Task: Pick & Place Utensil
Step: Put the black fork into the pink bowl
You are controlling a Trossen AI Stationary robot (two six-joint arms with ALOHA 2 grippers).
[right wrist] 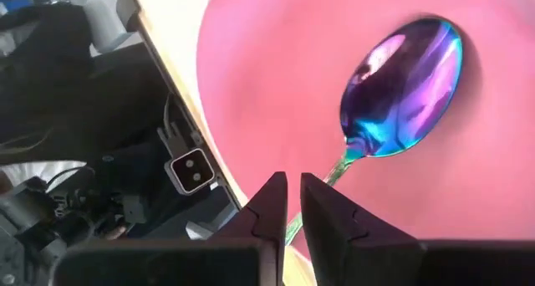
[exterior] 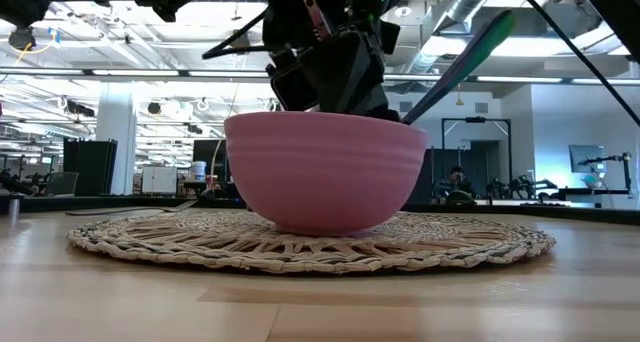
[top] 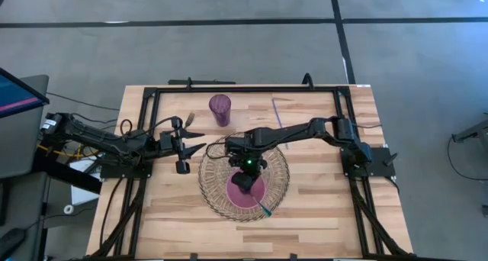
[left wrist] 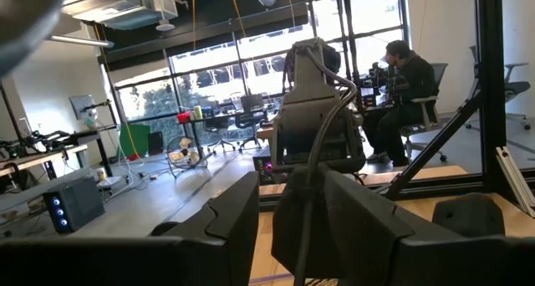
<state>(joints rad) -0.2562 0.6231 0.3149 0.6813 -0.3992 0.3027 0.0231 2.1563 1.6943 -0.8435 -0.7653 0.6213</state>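
A spoon with an iridescent purple-blue bowl (right wrist: 401, 94) and a teal handle (top: 264, 208) lies in a pink bowl (top: 255, 194). The pink bowl stands on a round woven mat (top: 213, 177). In the low view the handle (exterior: 470, 52) slants up over the pink bowl's (exterior: 320, 172) right rim. My right gripper (right wrist: 292, 190) is over the middle of the pink bowl (top: 242, 178), shut to a narrow gap with the handle in it. My left gripper (top: 200, 141) waits open and empty, left of the mat. My right gripper pinches the spoon's handle (right wrist: 334, 171) a little behind the neck, between its two fingers. The fingers come from above, slanting down, and lie across the handle; they partly hide the contact. The spoon's bowl rests on the pink bowl's bottom, and the handle is tilted up over the rim.
A purple cup (top: 220, 108) stands on the table beyond the mat. A thin purple stick (top: 277, 112) lies to its right. A black frame (top: 152, 93) runs around the table's edges. There is bare wood at the near edge (top: 168, 230).
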